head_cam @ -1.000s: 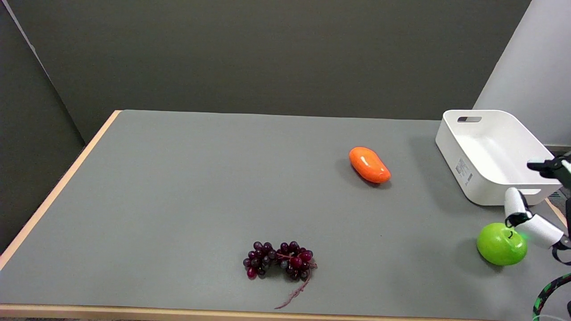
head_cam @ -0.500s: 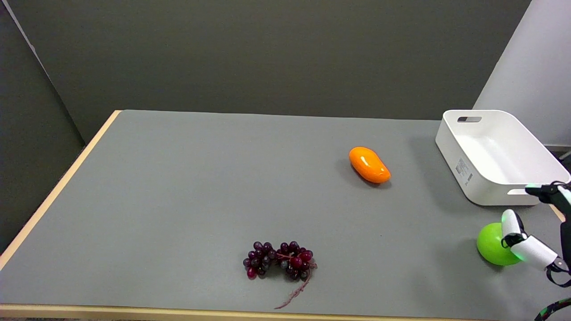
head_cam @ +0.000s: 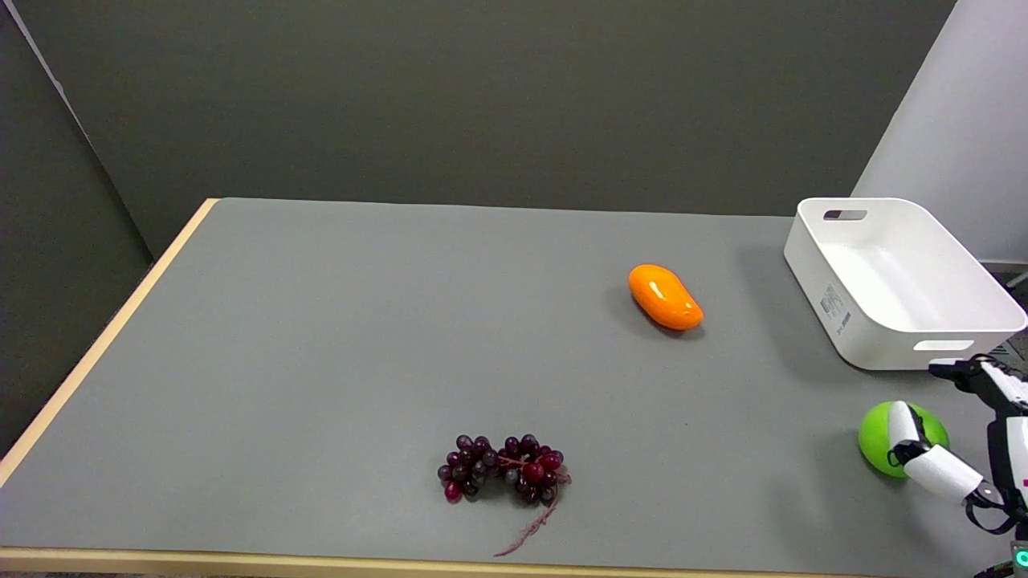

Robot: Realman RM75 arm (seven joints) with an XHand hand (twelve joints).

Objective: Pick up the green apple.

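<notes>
While the green apple sits on the grey table near its right edge, the right hand is right at it, one white finger laid over the apple's top, another finger spread apart above, toward the white bin. No grip visible; apple on the table surface. Orange mango-like fruit mid-table, purple grapes near front edge.

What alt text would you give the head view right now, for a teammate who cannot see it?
At the table's near right corner, the robot's right hand reaches over a green apple resting on the grey table, one finger lying across it, not yet clearly gripping. An empty white bin sits behind; an orange mango-shaped fruit and dark grapes lie further left.
</notes>
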